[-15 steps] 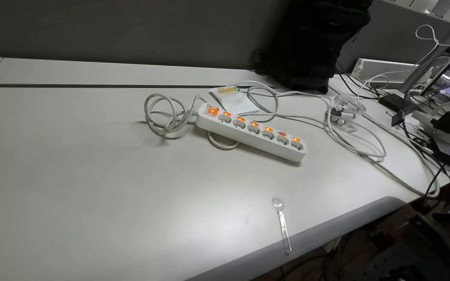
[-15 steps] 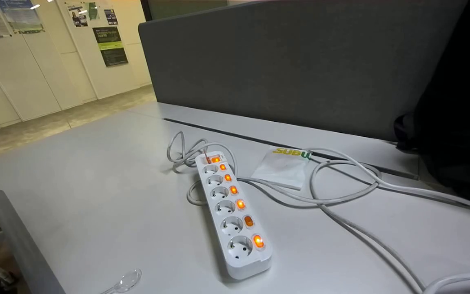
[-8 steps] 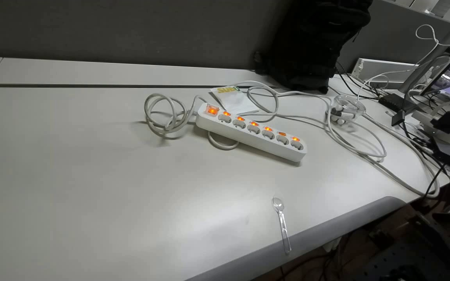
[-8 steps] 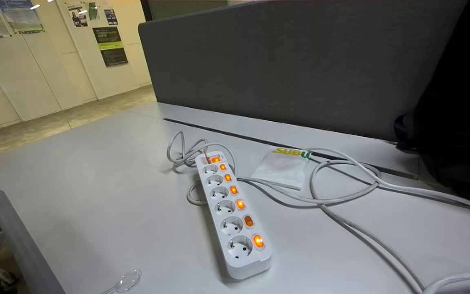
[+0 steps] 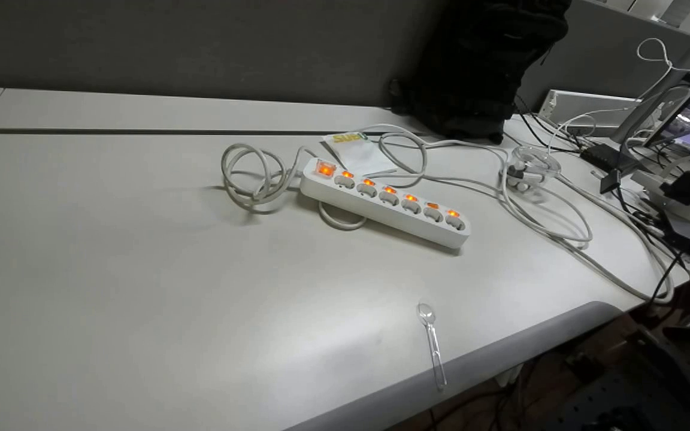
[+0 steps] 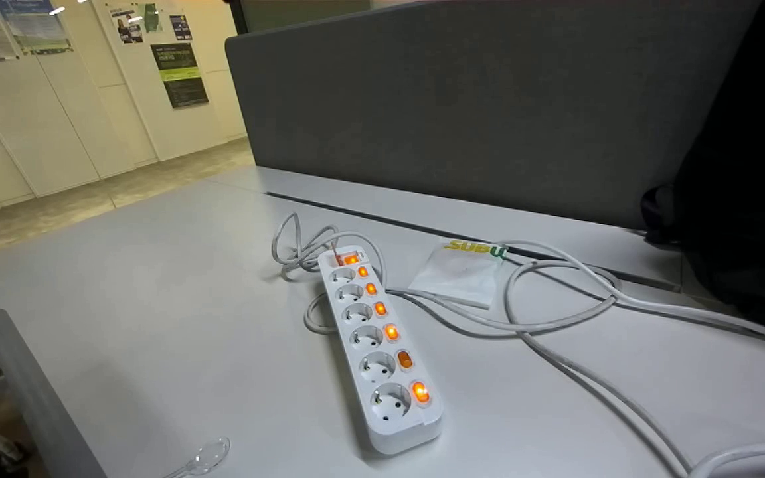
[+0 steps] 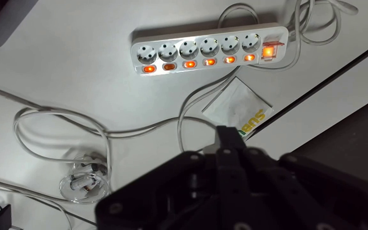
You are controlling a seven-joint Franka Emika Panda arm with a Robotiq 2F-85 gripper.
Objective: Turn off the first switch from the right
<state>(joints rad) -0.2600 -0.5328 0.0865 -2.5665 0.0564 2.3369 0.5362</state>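
The power strip (image 5: 384, 209) lies on the worktop (image 5: 171, 287). In an exterior view, its rightmost switch (image 5: 453, 213) is lit; the adjacent switch (image 5: 433, 205) is unlit. In the wrist view, the tool (image 7: 228, 129) is fully closed, apart from the power strip. A transparent spoon (image 5: 433, 344) overlaps the worktop's grey edging (image 5: 501, 354).

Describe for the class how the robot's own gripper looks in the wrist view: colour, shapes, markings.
The gripper is black, with blunt fingers and angular links spreading to both sides. Round greyish fastener heads dot the links; no lettering can be made out.
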